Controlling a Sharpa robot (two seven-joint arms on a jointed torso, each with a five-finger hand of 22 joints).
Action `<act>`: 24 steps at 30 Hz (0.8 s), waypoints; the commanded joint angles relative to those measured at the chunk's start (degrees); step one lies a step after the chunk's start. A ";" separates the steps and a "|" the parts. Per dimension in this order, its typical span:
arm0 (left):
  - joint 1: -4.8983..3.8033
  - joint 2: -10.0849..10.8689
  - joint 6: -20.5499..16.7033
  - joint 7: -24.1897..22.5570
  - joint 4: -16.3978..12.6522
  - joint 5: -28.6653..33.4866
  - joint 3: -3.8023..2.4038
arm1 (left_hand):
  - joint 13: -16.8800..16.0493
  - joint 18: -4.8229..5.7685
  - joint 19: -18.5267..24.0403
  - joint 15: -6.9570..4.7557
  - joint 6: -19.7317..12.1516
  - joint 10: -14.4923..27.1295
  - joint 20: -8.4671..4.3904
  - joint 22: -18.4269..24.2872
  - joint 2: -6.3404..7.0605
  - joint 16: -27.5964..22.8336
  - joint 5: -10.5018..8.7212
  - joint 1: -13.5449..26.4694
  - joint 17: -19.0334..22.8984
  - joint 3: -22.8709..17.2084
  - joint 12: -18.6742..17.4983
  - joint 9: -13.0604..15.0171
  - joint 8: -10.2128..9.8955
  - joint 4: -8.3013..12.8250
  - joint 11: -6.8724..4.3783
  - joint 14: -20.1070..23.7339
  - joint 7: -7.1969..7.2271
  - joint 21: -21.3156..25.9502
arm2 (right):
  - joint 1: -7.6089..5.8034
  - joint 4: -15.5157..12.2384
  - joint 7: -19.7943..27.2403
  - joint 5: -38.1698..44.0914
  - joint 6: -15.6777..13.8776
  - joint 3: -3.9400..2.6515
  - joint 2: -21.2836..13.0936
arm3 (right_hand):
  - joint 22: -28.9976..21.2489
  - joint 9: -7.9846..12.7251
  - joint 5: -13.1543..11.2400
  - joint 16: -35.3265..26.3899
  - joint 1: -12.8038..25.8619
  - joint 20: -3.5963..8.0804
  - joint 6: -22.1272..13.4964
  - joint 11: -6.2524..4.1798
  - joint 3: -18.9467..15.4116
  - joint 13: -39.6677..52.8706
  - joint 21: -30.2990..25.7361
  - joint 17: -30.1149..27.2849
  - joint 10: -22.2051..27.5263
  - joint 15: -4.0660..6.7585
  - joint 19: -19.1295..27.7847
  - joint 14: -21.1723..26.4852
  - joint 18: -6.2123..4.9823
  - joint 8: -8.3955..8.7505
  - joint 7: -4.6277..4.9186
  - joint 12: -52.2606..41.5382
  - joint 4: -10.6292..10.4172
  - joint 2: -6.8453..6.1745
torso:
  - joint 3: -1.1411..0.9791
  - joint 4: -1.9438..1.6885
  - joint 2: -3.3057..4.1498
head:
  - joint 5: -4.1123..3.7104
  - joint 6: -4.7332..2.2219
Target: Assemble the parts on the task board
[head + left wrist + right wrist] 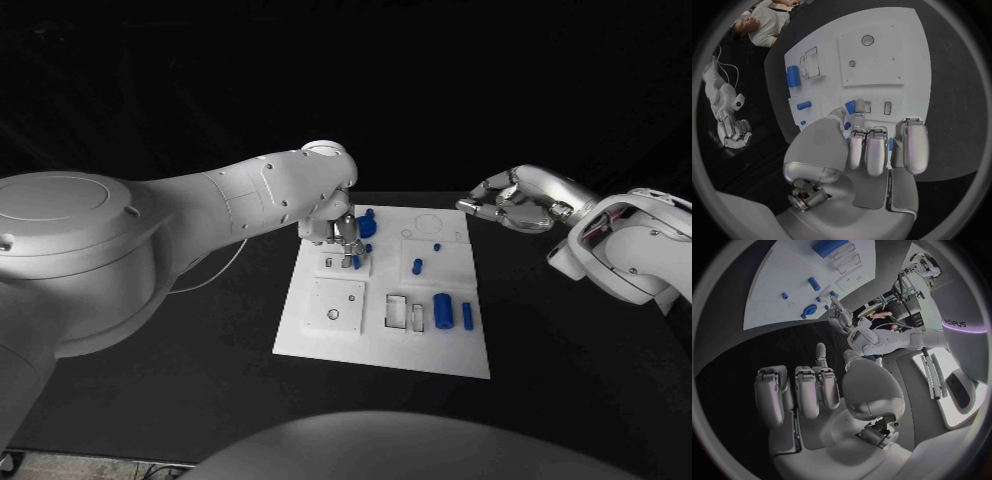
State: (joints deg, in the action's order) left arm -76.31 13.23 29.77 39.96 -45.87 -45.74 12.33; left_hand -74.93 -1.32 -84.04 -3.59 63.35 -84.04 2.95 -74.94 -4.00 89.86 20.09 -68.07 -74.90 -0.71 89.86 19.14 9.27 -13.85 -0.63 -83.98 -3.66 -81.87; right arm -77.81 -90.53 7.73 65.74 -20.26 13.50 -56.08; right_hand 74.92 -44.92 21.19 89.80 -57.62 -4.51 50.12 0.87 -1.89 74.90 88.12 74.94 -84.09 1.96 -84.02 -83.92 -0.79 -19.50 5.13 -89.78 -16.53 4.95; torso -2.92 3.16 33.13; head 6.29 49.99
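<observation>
Counted: one white task board (378, 345); seven blue parts clearly seen on it, among them a large cylinder (443, 307), a slim bar (467, 316), a short peg (417, 266); two hands.

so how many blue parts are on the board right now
7 blue parts at least: cylinder and bar on the board, near right; two small pieces mid-board; three more by the left hand, which may hide others.

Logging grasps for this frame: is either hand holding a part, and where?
The right hand holds nothing. Whether the left hand grips a part cannot be told.
</observation>
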 commanded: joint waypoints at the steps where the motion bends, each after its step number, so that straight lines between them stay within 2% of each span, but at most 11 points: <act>1: 0.06 -0.26 0.64 8.98 0.17 -0.32 -0.01 | -15.07 -0.55 -2.60 0.24 0.28 -5.96 0.07 -12.57 0.08 0.14 0.41 -1.39 -15.10 -1.13 0.14 0.26 -0.43 0.56 0.06 -6.02 0.06 0.46 | 0.03 -0.08 -0.16 0.14 0.92 0.00 -0.03 | 14.12 -0.12 -0.12 0.20 -0.68 -0.48 -0.17 0.42 -0.24 15.10 -0.28 15.06 -5.91 -0.51 -3.81 -6.08 0.07 -0.28 -0.03 -0.22 -0.01 0.01 | -0.02 0.00 -0.03 | -0.04 0.01; 10: 0.15 -0.19 -0.30 8.52 0.21 -0.32 -0.01 | -15.07 -0.54 -2.64 -0.08 0.76 -5.96 -0.22 -12.59 1.01 0.14 1.03 -5.18 -15.10 -5.04 0.14 1.59 -0.32 3.83 -0.31 -6.02 0.47 0.49 | 0.03 0.00 -0.12 0.04 0.99 0.00 -0.03 | 14.05 -0.35 -0.83 0.20 -0.59 -0.52 -0.10 0.43 -0.65 15.10 -0.43 15.06 -5.91 -0.52 -3.66 -6.08 0.02 -0.30 0.01 -0.22 -0.26 0.32 | -0.01 -0.01 -0.03 | -0.03 0.01; 17: 0.17 -0.05 -1.18 8.42 0.05 -0.32 -0.02 | -15.07 -0.46 -2.90 -0.67 2.27 -5.96 -0.71 -12.71 2.00 0.14 1.16 -7.30 -15.10 -7.77 0.14 3.97 1.26 6.54 -0.98 -6.02 1.28 0.06 | 0.03 0.18 -0.08 -0.11 1.07 0.00 0.09 | 14.00 -0.68 -2.45 0.20 0.12 -0.56 -0.12 0.47 -1.61 15.10 -0.56 15.06 -5.91 -0.55 -3.53 -6.08 -0.03 -0.23 0.06 -0.22 -0.30 0.91 | 0.00 -0.03 -0.01 | 0.01 0.01; 20: 0.17 -0.09 -1.66 8.37 0.07 -0.50 -0.04 | -15.07 -0.46 -2.93 -0.91 2.00 -5.96 -0.99 -12.69 2.48 0.14 1.07 -8.62 -15.10 -9.53 0.14 5.07 1.69 8.26 -1.17 -6.02 1.37 0.13 | 0.03 0.34 -0.05 -0.21 1.03 0.00 0.19 | 13.95 -0.80 -2.99 0.20 0.34 -0.58 -0.12 0.48 -1.97 15.10 -0.67 15.06 -5.91 -0.56 -3.42 -6.08 -0.06 -0.20 0.06 -0.22 -0.29 1.12 | -0.01 -0.05 -0.05 | 0.25 0.01; 24: 0.17 -0.09 -2.00 8.21 -0.06 -0.72 -0.06 | -15.07 -0.50 -2.88 -0.89 1.39 -5.96 -1.05 -12.62 2.86 0.14 0.95 -8.69 -15.10 -11.14 0.14 6.00 1.83 9.16 -1.11 -6.02 1.20 0.40 | 0.03 0.42 -0.04 -0.28 1.01 0.00 0.23 | 13.94 -0.83 -3.14 0.20 0.38 -0.58 -0.11 0.49 -2.06 15.10 -0.71 15.06 -5.91 -0.56 -3.39 -6.08 -0.07 -0.20 0.07 -0.22 -0.28 1.18 | 0.00 -0.06 -0.05 | 0.33 0.01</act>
State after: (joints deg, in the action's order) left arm -76.16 13.22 28.57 39.96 -45.73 -45.98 12.29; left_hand -74.92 -1.32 -83.84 -4.20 65.21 -83.94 2.32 -74.93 -1.13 89.86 20.91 -76.07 -74.94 -9.37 89.86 25.04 10.77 -6.77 -1.54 -83.96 -2.46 -81.56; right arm -77.80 -90.14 7.66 65.54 -19.94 13.50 -55.90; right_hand 74.91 -45.66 18.39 89.80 -57.24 -4.64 50.12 0.87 -3.63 74.90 87.68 74.92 -84.09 1.75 -83.89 -84.12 -0.79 -19.50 5.13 -89.78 -16.84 5.80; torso -2.93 3.13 33.10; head 6.58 49.99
